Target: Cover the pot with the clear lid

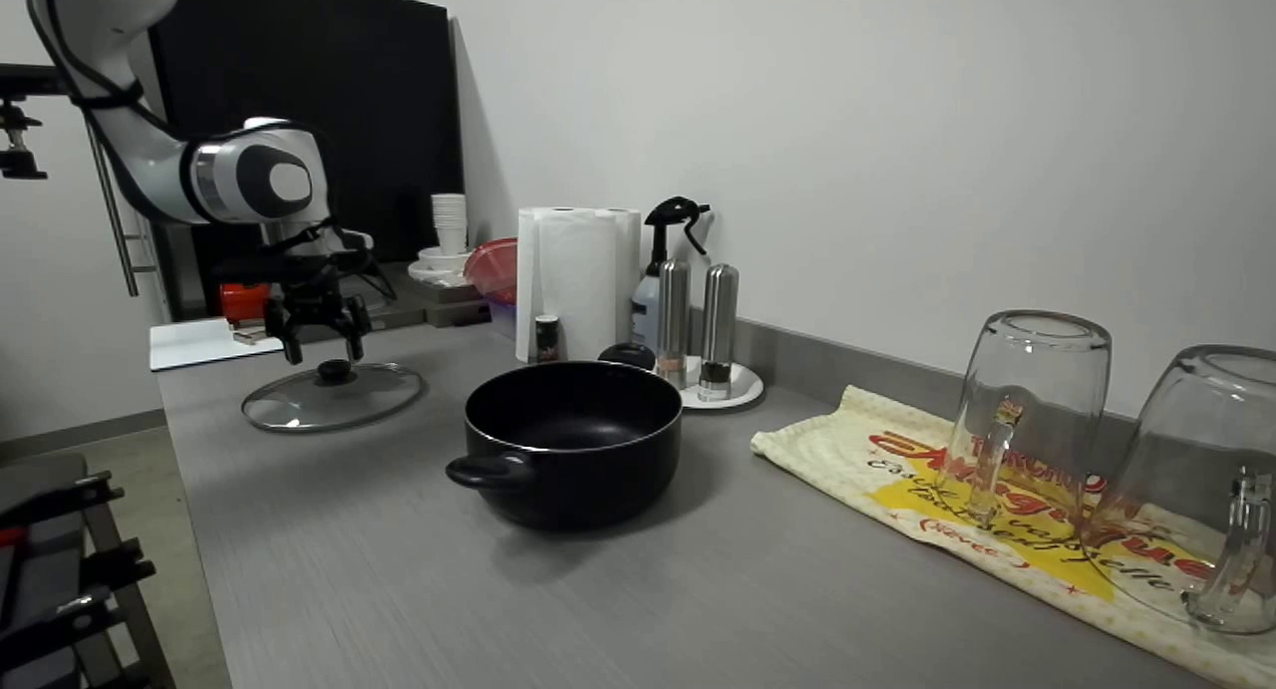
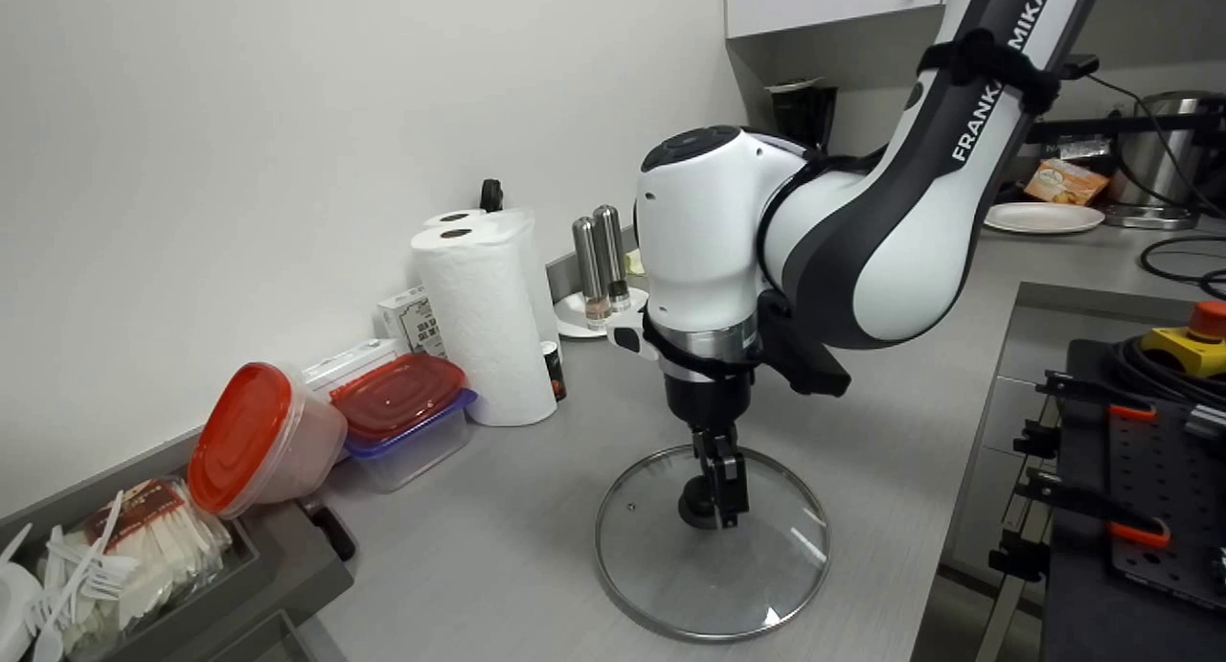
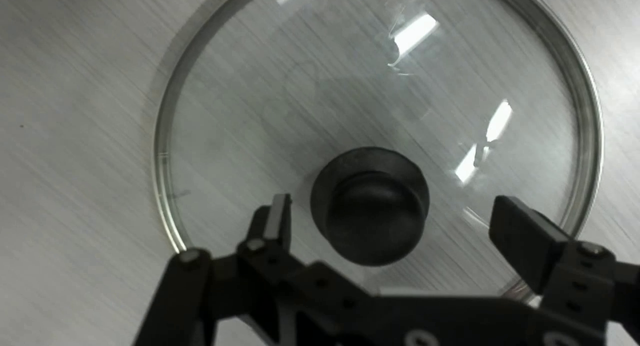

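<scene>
- Hanging over the clear glass lid point(image 1: 334, 402) with the Robotiq gripper point(image 1: 324, 353), pointing down at the black centre knob point(image 3: 372, 213).
- Spread wide, with the knob between the fingers point(image 3: 525, 241) in the wrist view and a gap on either side; hard to tell whether level with the knob or just above it.
- As for the lid, lying flat on the grey countertop point(image 1: 399, 569) in both exterior views, with a metal rim point(image 3: 592, 135) all round.
- As for the black pot point(image 1: 588, 485), standing upright and open-topped on the same countertop in an exterior view, nearer and to the right of the lid, apart from it, with one side handle point(image 1: 493, 472) toward the near left and one toward the far right.
- Beyond the pot, near the wall point(image 1: 897, 121): paper towel rolls point(image 1: 573, 280), a spray bottle point(image 1: 646, 300), and a white plate point(image 1: 750, 380) with two steel grinders point(image 1: 720, 315) on it.
- Right of the pot: two upturned glass mugs point(image 1: 1037, 410) on a printed cloth point(image 1: 847, 445).
- At the left in an exterior view: a tilted red-lidded plastic container point(image 2: 268, 444).
</scene>
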{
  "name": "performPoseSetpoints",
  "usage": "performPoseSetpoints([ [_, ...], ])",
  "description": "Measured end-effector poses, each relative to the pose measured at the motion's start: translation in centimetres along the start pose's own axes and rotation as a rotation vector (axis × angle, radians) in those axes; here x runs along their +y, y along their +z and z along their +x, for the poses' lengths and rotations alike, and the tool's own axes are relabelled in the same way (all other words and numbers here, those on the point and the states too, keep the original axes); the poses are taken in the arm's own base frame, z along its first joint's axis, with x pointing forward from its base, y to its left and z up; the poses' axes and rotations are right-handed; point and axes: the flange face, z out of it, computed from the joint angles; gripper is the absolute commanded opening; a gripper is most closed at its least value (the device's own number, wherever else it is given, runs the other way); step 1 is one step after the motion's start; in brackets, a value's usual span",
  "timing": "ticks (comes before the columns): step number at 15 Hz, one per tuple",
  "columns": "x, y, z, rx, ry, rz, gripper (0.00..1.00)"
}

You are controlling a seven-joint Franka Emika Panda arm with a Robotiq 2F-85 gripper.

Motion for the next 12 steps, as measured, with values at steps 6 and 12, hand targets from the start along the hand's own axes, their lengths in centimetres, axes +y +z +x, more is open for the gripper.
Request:
performPoseSetpoints([
  [6, -0.67, -0.09, 0.16, 0.006, 0.003, 0.013, 1.00],
  [12, -0.54, -0.05, 0.16, 0.010, 0.004, 0.012, 1.00],
])
